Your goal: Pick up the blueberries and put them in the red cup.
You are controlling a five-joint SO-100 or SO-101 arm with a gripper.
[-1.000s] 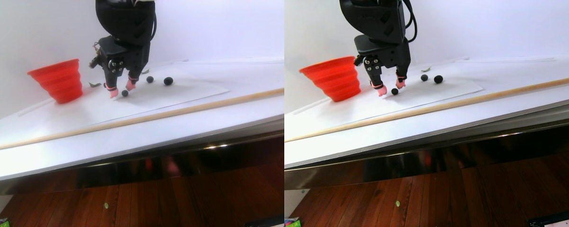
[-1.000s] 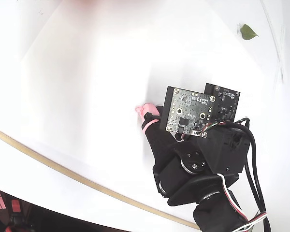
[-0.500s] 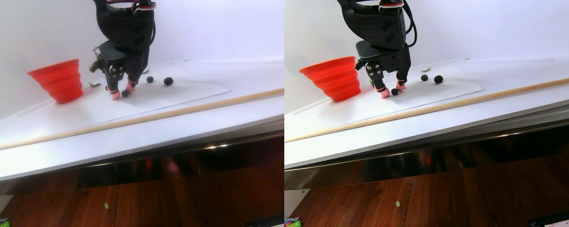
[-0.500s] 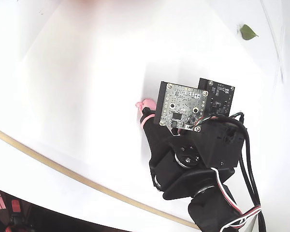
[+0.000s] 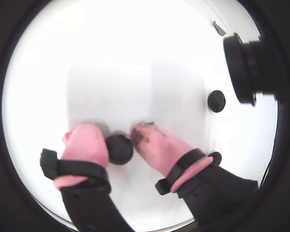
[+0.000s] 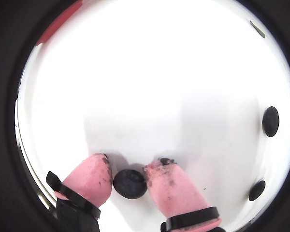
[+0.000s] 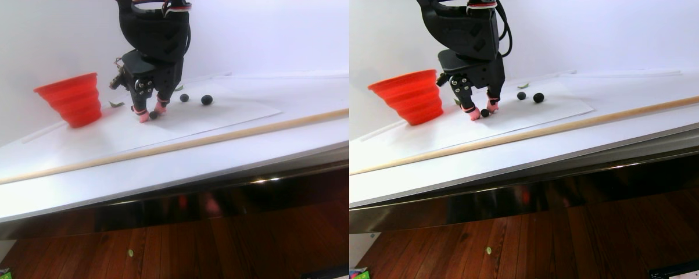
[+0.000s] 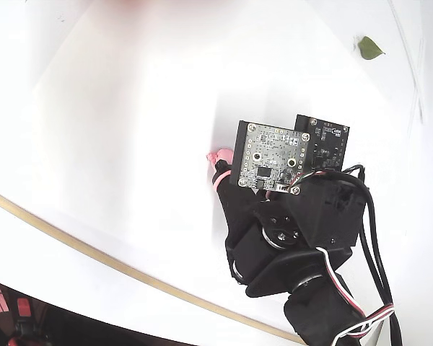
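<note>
We see the cup (image 7: 70, 99) at far left in the stereo pair view, red and ribbed, standing on the white sheet (image 7: 221, 113) well apart from the jaws and left of them. Between cup and jaws a small green leaf (image 7: 115, 104) lies flat.

The gripper (image 7: 152, 114) points down at the sheet, pink-capped fingertips (image 5: 84, 145) low on the surface. In both wrist views the jaws stand partly open with one berry (image 5: 119, 149) between them; in a wrist view (image 6: 130, 183) it sits centred in the gap, close to both pads, the left pad at or nearly at its side. We cannot tell whether the right pad touches. The berry appears to rest on the sheet, not lifted. Dark smears mark the inner faces of both pads.

Right of the jaws, two more berries (image 7: 184, 97) (image 7: 207, 99) lie on the sheet, clear of the fingers; in a wrist view they show at the right edge (image 6: 270, 121) (image 6: 256, 190).

In the fixed view the arm and its circuit board (image 8: 269, 159) cover the jaws; only one pink tip (image 8: 221, 156) shows at the board's left edge. A second leaf (image 8: 369, 48) lies at upper right, well apart. A wooden rod (image 7: 169, 147) runs along the table nearer the camera than the jaws.
</note>
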